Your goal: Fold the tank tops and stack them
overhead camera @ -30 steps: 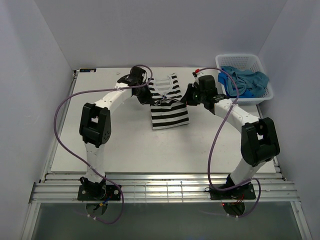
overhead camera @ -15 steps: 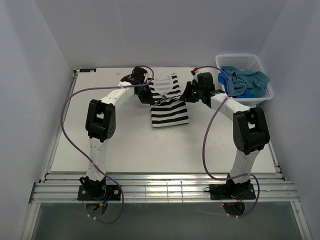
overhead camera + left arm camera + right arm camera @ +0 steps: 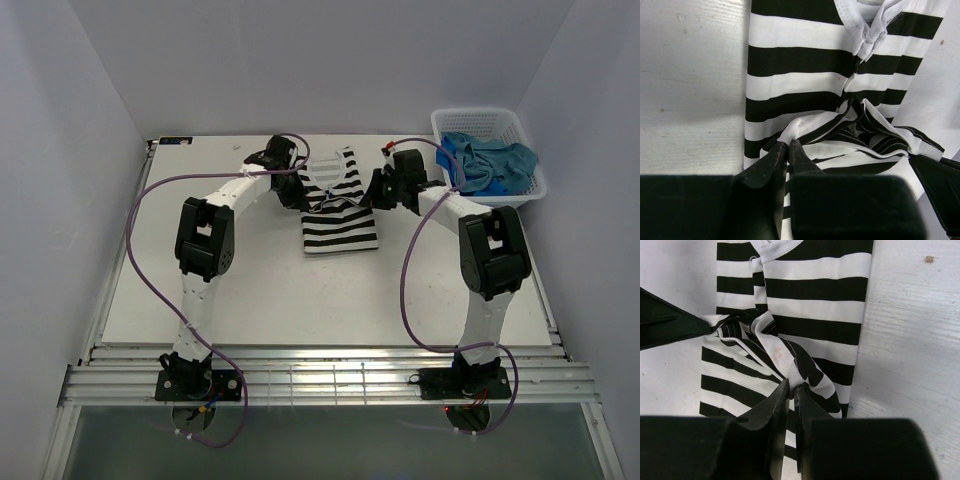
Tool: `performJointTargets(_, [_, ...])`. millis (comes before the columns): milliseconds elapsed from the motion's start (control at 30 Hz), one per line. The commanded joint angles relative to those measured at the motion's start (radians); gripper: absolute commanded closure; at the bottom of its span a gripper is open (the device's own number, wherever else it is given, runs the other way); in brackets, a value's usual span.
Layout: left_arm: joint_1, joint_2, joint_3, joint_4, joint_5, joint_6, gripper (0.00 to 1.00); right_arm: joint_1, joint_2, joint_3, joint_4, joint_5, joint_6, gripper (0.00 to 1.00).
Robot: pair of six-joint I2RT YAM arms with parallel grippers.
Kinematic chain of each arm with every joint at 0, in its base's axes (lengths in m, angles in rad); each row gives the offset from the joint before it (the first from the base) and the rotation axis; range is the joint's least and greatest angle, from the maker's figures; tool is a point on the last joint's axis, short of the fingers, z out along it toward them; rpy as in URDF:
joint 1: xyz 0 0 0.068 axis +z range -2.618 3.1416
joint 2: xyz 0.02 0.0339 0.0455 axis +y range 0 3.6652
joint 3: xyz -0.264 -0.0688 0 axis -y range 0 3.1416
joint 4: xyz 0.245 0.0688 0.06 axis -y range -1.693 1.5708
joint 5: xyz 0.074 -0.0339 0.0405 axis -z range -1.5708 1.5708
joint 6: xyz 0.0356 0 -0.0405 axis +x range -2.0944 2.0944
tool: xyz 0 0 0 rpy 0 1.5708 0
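At the far middle of the white worktop (image 3: 250, 290), a black-and-white striped cloth tank top (image 3: 340, 215) lies flat between the two arms, its white-trimmed neckline pointing away from the arm bases. Across its middle the cloth is gathered into a ridge of wrinkles that runs from one side edge to the other, while the striped panels above and below the ridge lie smooth.

The left hand (image 3: 296, 192) sits at the top's left edge. In the left wrist view its two black fingers are pressed together on a small white peak of the striped cloth (image 3: 800, 60), so the left hand (image 3: 788, 145) is clamped on the garment. The right hand (image 3: 372, 192) sits at the opposite edge. In the right wrist view the right hand (image 3: 791, 387) has its fingers closed on a raised fold of the same top (image 3: 815, 295), with only a thin sliver of fabric between them. Each wrist view also catches the tip of the other hand at the far end of the ridge.

At the far right corner stands a white plastic lattice basket (image 3: 520, 122). Heaped inside it are a muted teal-blue cloth top (image 3: 505, 155) and, beside it on the left, a brighter royal blue cloth top (image 3: 460, 175).
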Motion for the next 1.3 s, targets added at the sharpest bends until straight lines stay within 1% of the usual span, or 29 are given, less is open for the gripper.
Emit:
performJointTargets(0, [0.005, -0.026, 0.009, 0.005, -0.019, 0.002, 0.81, -0.008, 0.016, 0.044, 0.035, -0.019, 0.008, 0.85])
performJointTargets(33, [0.005, -0.024, 0.010, 0.005, -0.020, 0.005, 0.79, -0.011, 0.017, 0.049, 0.035, -0.022, 0.008, 0.83])
performJointTargets(67, [0.005, -0.026, 0.013, 0.003, -0.022, 0.005, 0.71, -0.011, 0.020, 0.052, 0.035, -0.023, 0.006, 0.78])
performJointTargets(100, [0.005, -0.029, 0.016, 0.003, -0.023, 0.004, 0.66, -0.014, 0.022, 0.057, 0.035, -0.035, 0.003, 0.70])
performJointTargets(133, [0.007, -0.032, 0.018, 0.003, -0.023, 0.002, 0.59, -0.016, 0.022, 0.064, 0.037, -0.045, 0.003, 0.53])
performJointTargets(167, [0.007, -0.036, 0.019, 0.003, -0.023, 0.002, 0.41, -0.019, 0.022, 0.066, 0.035, -0.055, 0.005, 0.46])
performJointTargets(200, [0.007, -0.041, 0.018, 0.003, -0.023, -0.001, 0.37, -0.020, 0.013, 0.067, 0.035, -0.075, 0.003, 0.41])
performJointTargets(233, [0.007, -0.056, 0.018, 0.003, -0.025, 0.002, 0.32, -0.020, 0.010, 0.067, 0.035, -0.081, 0.003, 0.30])
performJointTargets(267, [0.007, -0.066, 0.018, 0.003, -0.026, 0.002, 0.27, -0.020, 0.002, 0.066, 0.035, -0.089, 0.002, 0.28])
performJointTargets(300, [0.007, -0.075, 0.015, 0.003, -0.028, 0.002, 0.20, -0.020, -0.010, 0.063, 0.034, -0.106, -0.002, 0.26])
performJointTargets(333, [0.005, -0.098, 0.006, 0.005, -0.025, 0.004, 0.17, -0.020, -0.018, 0.058, 0.028, -0.117, -0.005, 0.20])
performJointTargets(367, [0.007, -0.110, -0.002, 0.005, -0.023, 0.002, 0.13, -0.022, -0.025, 0.045, 0.023, -0.126, -0.006, 0.16])
performJointTargets(400, [0.005, -0.122, -0.011, 0.005, -0.022, 0.002, 0.03, -0.022, -0.048, 0.032, 0.024, -0.147, -0.009, 0.11])
performJointTargets(467, [0.004, -0.160, -0.049, 0.011, 0.000, -0.002, 0.02, -0.020, -0.073, 0.003, 0.021, -0.166, -0.009, 0.10])
performJointTargets(633, [-0.025, -0.227, -0.151, 0.068, 0.072, -0.005, 0.02, -0.022, -0.173, -0.138, 0.035, -0.238, -0.014, 0.10])
performJointTargets(667, [-0.032, -0.236, -0.172, 0.071, 0.104, -0.008, 0.02, -0.019, -0.202, -0.159, 0.035, -0.250, -0.015, 0.10])
performJointTargets(767, [-0.067, -0.247, -0.211, 0.083, 0.130, -0.010, 0.02, -0.019, -0.239, -0.244, 0.089, -0.296, -0.017, 0.10])
performJointTargets(800, [-0.075, -0.256, -0.250, 0.098, 0.135, -0.013, 0.02, -0.019, -0.240, -0.258, 0.101, -0.316, -0.017, 0.10])
performJointTargets(933, [-0.105, -0.260, -0.332, 0.154, 0.185, -0.033, 0.02, -0.013, -0.227, -0.290, 0.109, -0.330, -0.022, 0.10])
performJointTargets(1133, [-0.110, -0.253, -0.411, 0.155, 0.142, -0.039, 0.02, -0.013, -0.148, -0.299, 0.127, -0.321, -0.038, 0.10])
performJointTargets(1267, [-0.110, -0.270, -0.511, 0.154, 0.126, -0.039, 0.02, -0.008, -0.122, -0.324, 0.124, -0.316, -0.041, 0.10])
